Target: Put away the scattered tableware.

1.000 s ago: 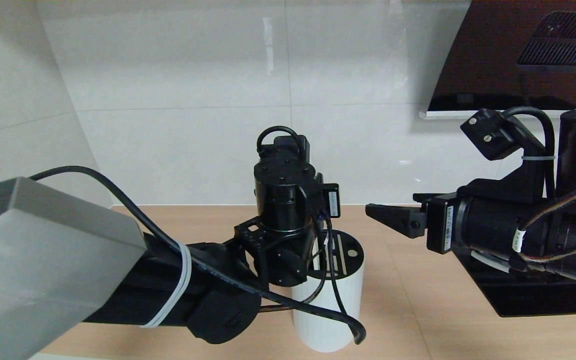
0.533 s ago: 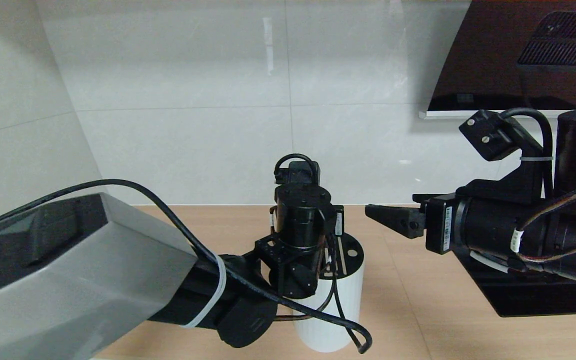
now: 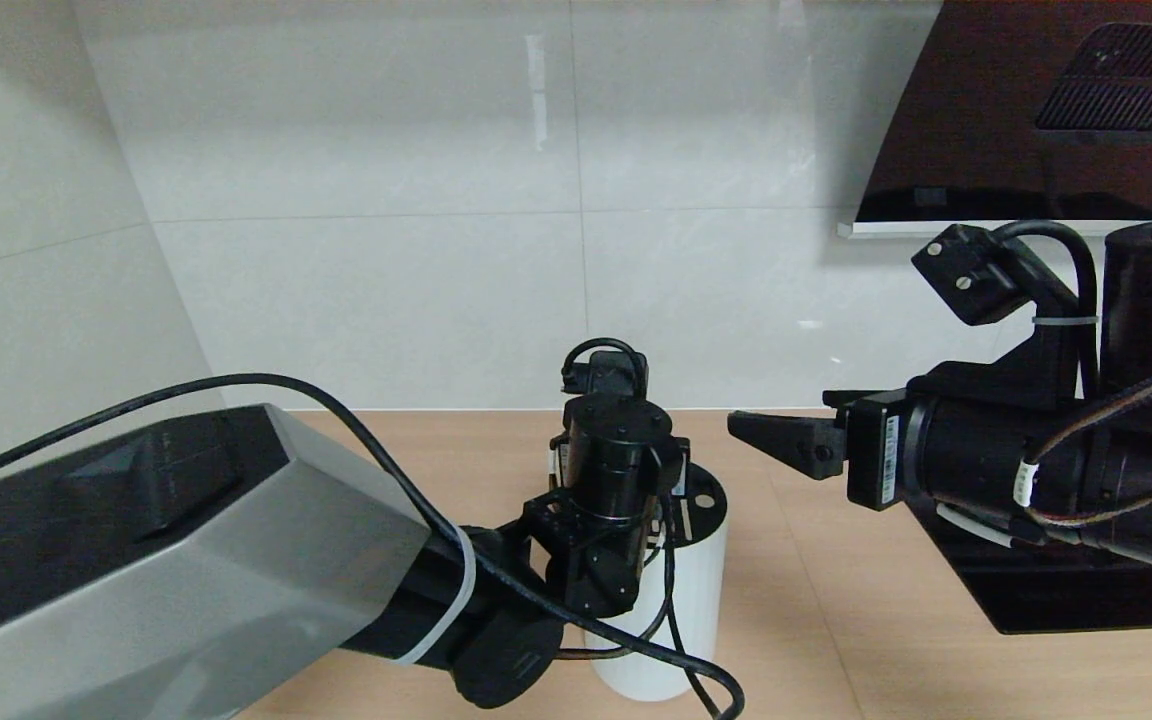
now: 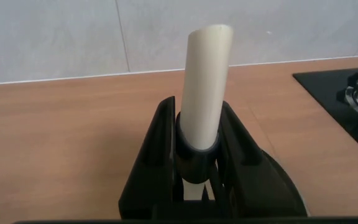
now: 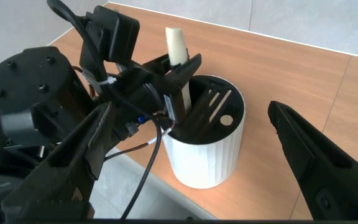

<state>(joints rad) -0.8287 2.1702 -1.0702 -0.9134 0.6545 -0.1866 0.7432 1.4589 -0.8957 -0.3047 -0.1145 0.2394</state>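
**Status: Utensil at Holder, Not Yet Released**

The left gripper is clamped on the cream utensil handle, held upright at the slotted lid of the white holder. Release appears to remain. The right gripper hangs beside the holder, jaws spread and empty.

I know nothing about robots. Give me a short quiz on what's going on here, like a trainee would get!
1. True or false: the right gripper is shut on a plate.
2. What does the left gripper hold over the white holder? A. a cream handle B. a cup C. a sponge
3. Fill in: the black surface set in the wooden counter on the robot's right is a ____.
Key: 1 false, it is open and empty. 2 A. 3 cooktop.
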